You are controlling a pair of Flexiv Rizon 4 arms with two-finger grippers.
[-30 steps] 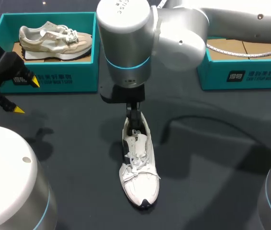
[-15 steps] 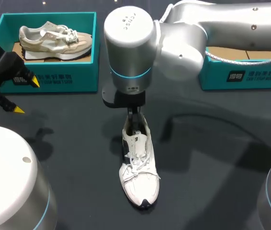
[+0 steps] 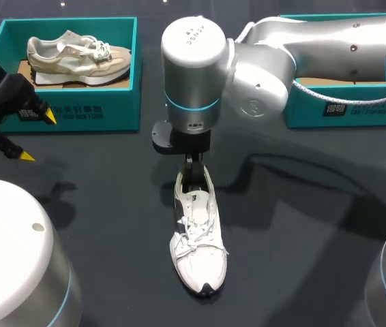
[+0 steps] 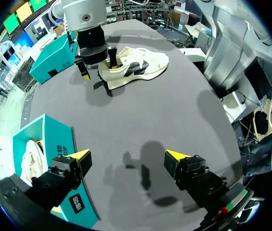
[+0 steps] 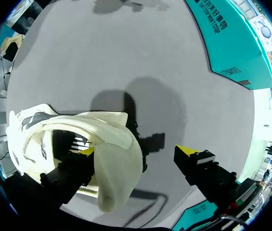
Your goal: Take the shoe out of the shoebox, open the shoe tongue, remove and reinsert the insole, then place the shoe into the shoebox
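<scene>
Overhead, the white shoe (image 3: 198, 238) lies upright on the dark table (image 3: 302, 259), toe toward the camera and heel toward the two teal boxes. It is out of the right shoebox (image 3: 346, 109), which shows only cardboard inside. The left shoebox (image 3: 70, 112) holds a beige shoe (image 3: 70, 56). The right gripper (image 5: 136, 151) stands over the heel with its fingers spread wide. One yellow tip is down inside the shoe's opening and the other is outside, apart from the heel, so the heel wall sits between them ungripped. The left gripper (image 4: 126, 155) hangs well apart from the shoe near the left shoebox, fingers fully spread and holding nothing.

Judged stage: straddling the heel wall, about to grip the shoe by its heel. The insole itself cannot be made out.

Hazards from this pose:
- Nothing braces the shoe, so a sideways or upward pull by the inner finger would probably drag or tip the whole shoe before the heel is gripped.
- Closing now would pinch the heel wall, which could fold the soft collar inward and block the insole's path.
- The laces (image 3: 194, 235) look threaded across the tongue, so the narrow throat may snag the finger or bunch the insole.
</scene>
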